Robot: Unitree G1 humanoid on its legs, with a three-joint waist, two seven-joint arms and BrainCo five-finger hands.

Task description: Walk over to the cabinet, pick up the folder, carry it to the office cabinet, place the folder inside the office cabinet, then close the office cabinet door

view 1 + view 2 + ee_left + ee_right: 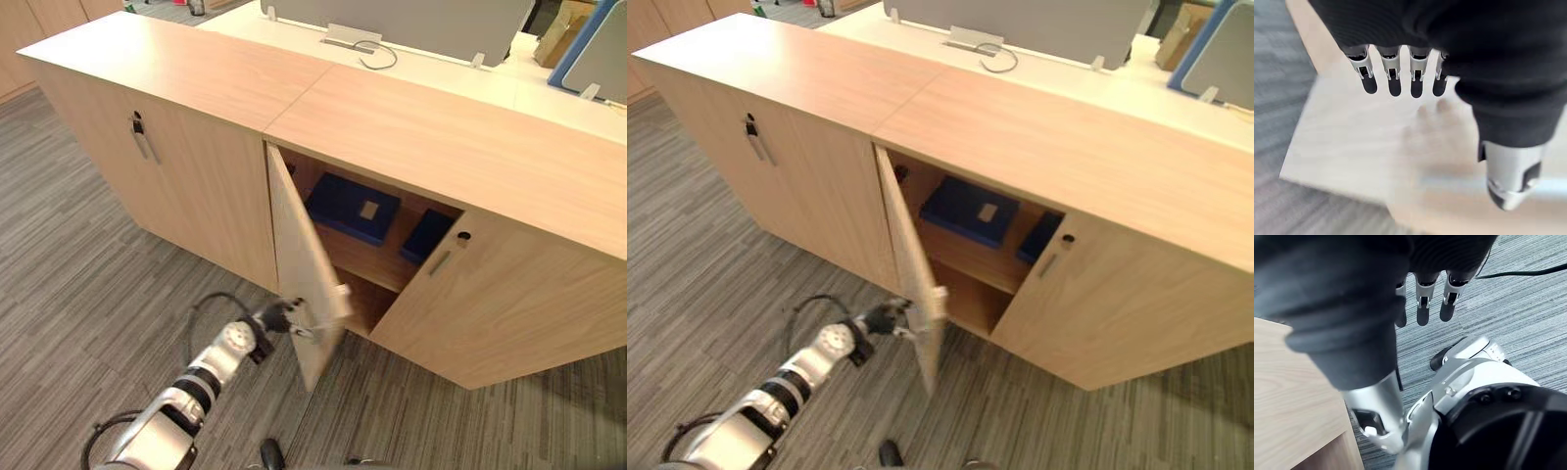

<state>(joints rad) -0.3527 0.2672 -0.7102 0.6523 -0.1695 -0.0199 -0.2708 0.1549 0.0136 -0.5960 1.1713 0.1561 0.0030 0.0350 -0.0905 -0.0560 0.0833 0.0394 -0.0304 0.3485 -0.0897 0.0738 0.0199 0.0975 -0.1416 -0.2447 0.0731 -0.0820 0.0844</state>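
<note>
Low beside the open door (306, 257), left hand (279, 315) has fingers straight, grips nothing, flat at the door's outer face. Right hand (1422, 301) hangs relaxed and empty over floor (1528, 308). Blue folder (353, 208) already on shelf (367, 257) inside office cabinet (470, 147). Placement looks done; door closing remains

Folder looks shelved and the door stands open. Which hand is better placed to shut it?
Left. The left hand is at the open door, fingers straight toward its panel; the right hand hangs down over the carpet.
</note>
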